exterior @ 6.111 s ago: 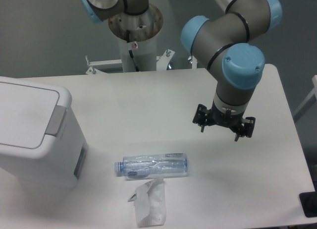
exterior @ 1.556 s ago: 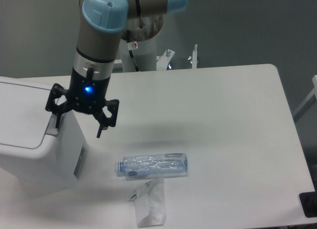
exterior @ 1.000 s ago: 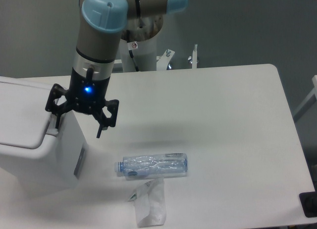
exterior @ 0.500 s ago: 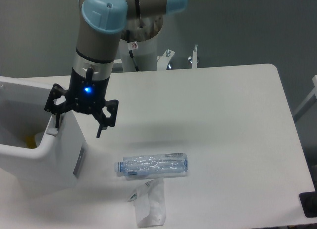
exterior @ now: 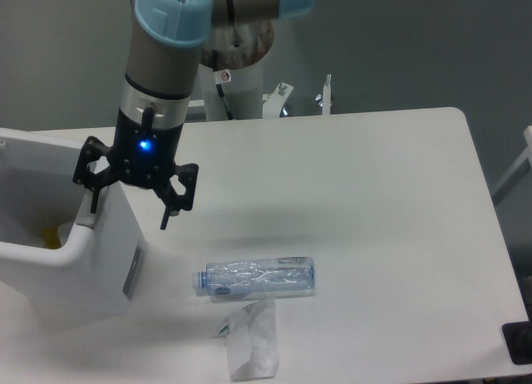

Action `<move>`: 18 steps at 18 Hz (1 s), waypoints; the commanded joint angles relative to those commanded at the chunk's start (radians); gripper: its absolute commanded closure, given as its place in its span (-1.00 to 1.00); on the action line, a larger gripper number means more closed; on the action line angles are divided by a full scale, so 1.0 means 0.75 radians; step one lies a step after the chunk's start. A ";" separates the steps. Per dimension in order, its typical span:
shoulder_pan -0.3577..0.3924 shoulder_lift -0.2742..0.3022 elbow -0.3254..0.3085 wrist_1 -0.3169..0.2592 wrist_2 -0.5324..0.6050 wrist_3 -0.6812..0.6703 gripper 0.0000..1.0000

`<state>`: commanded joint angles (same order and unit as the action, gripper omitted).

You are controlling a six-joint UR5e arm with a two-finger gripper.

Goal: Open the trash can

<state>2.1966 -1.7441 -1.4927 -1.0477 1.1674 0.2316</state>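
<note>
The trash can is a big white boxy bin at the table's left edge. Its lid stands swung up at the back, and the inside shows, with something yellow at the bottom. My gripper hangs over the can's right rim where the push tab sits, with a blue light lit on its wrist. Its fingers are spread. The left fingertip is at the rim and the right one hangs outside the can over the table. It holds nothing. The grey tab is hidden behind the gripper.
A clear plastic bottle lies on its side right of the can. A crumpled white wrapper lies just in front of it. The arm's base column stands at the table's back edge. A black object sits at the right front corner.
The arm swung from the table's right side over to the can's rim. The lid, flat shut earlier, has sprung open. The gripper has since risen slightly.
</note>
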 joint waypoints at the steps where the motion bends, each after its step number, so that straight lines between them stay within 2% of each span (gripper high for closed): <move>1: 0.008 -0.014 0.010 0.002 0.010 0.002 -1.00; 5: 0.080 -0.029 0.021 0.020 0.212 0.063 -1.00; 9: 0.151 -0.092 0.010 0.043 0.478 0.164 -1.00; 15: 0.288 -0.219 0.002 0.045 0.532 0.276 -1.00; 18: 0.358 -0.241 -0.004 0.043 0.570 0.337 -1.00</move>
<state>2.4650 -1.9251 -1.4956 -1.0155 1.5952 0.4845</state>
